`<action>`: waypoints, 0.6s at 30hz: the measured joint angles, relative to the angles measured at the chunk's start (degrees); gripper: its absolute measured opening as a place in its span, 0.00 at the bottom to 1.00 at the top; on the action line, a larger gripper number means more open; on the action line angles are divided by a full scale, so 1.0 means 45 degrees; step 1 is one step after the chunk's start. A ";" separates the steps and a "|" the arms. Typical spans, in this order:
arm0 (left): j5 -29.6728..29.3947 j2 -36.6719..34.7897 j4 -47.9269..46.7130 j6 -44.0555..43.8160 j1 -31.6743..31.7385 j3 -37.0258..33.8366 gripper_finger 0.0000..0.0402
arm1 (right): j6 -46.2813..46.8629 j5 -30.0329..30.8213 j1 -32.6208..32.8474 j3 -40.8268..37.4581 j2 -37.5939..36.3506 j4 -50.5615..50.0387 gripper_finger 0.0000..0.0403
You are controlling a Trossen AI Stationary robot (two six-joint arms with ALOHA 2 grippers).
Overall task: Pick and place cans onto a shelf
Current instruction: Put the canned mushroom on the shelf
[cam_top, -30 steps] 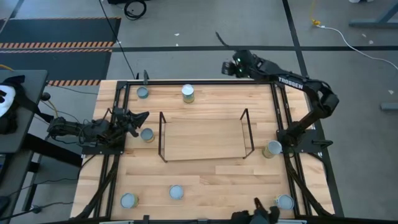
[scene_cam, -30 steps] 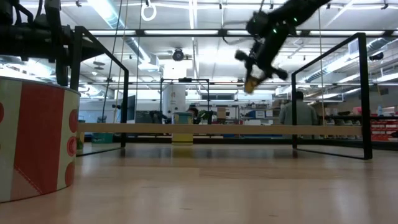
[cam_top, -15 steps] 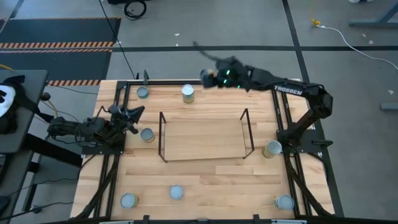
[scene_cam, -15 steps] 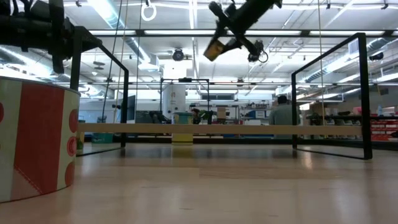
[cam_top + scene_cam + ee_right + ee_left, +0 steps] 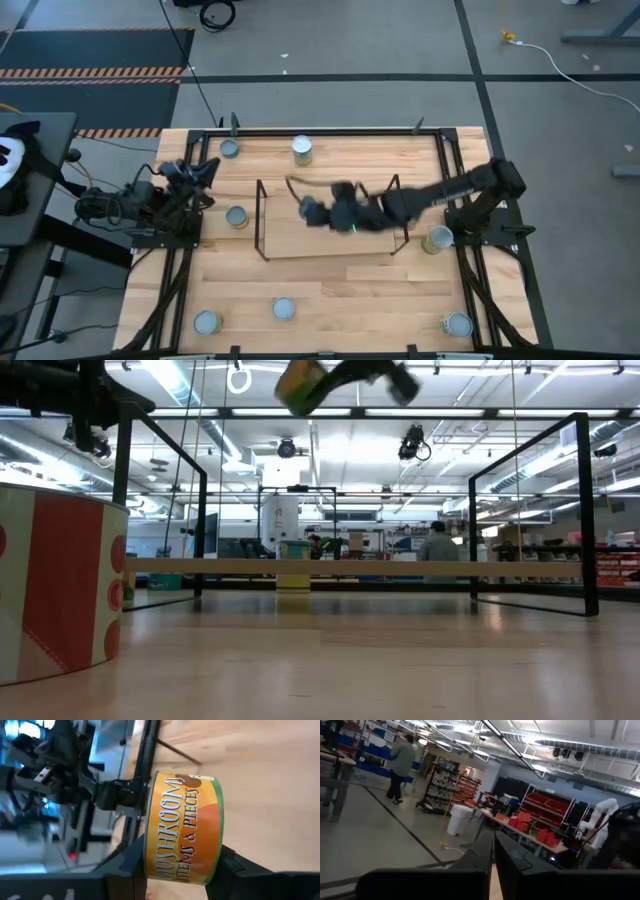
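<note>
Near edge of table: three cans stand along it, one at the left corner, one left of centre, one at the right corner. Another can sits beside the right arm's base. Mid-table, right gripper hangs over the shelf, between its wire end frames, fingers clamped on an orange-labelled mushroom can; in the low view it rides high, blurred, so height above the shelf base is uncertain. Left of the shelf, one can stands near the left gripper, whose fingers are pressed together, gripping nothing. Far edge: two cans, one at the left corner, one taller, yellowish.
</note>
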 joint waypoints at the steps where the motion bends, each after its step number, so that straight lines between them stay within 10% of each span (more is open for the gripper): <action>1: 0.0105 0.0000 0.0036 -0.0013 -0.0005 0.0054 0.06 | 0.0823 0.0681 0.0488 -0.0017 0.0006 -0.0144 0.37; 8: 0.0280 0.0000 -0.0067 -0.1160 -0.0005 0.0061 0.06 | 0.6398 0.4695 0.3021 0.0002 0.0901 -0.0988 0.37; 18: 0.1011 0.0000 -0.0196 -0.4051 -0.0005 0.0051 0.06 | 0.9996 0.5730 0.4061 -0.0017 0.3786 0.0777 0.37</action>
